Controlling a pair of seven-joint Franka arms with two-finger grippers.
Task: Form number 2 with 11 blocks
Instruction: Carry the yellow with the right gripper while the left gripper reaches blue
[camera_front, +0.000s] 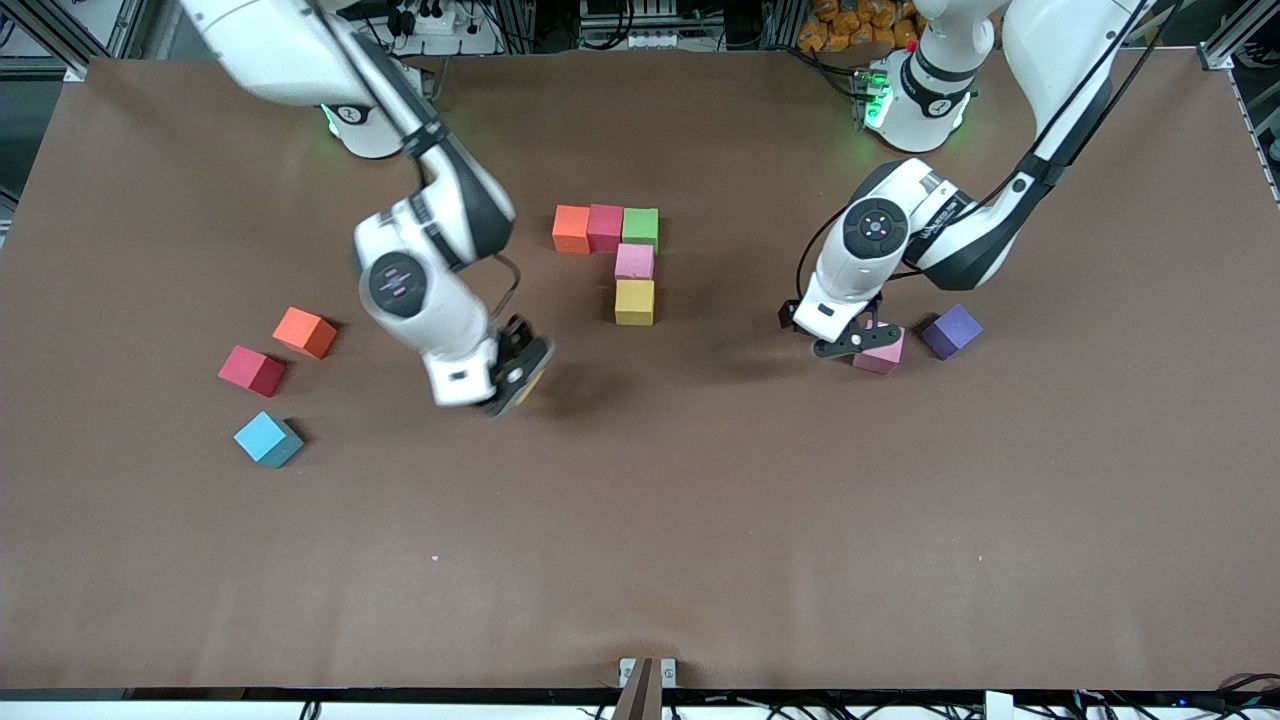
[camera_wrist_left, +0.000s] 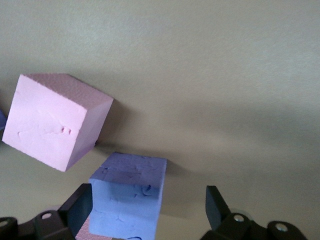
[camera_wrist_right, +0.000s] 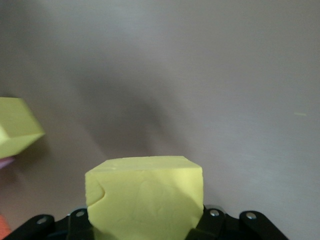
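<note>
Five blocks form a partial digit: orange (camera_front: 571, 228), red (camera_front: 605, 227) and green (camera_front: 640, 226) in a row, with pink (camera_front: 634, 261) and yellow (camera_front: 634, 301) below the green one. My right gripper (camera_front: 520, 375) is shut on a yellow block (camera_wrist_right: 145, 197) and holds it over bare table beside the digit, toward the right arm's end. My left gripper (camera_front: 850, 345) is open and low over a purple block (camera_wrist_left: 129, 197). A loose pink block (camera_front: 882, 352) and another purple block (camera_front: 950, 331) lie beside it.
Loose orange (camera_front: 305, 332), red (camera_front: 252, 370) and light blue (camera_front: 268, 438) blocks lie toward the right arm's end of the brown table (camera_front: 700, 520). The digit's yellow block also shows in the right wrist view (camera_wrist_right: 15, 127).
</note>
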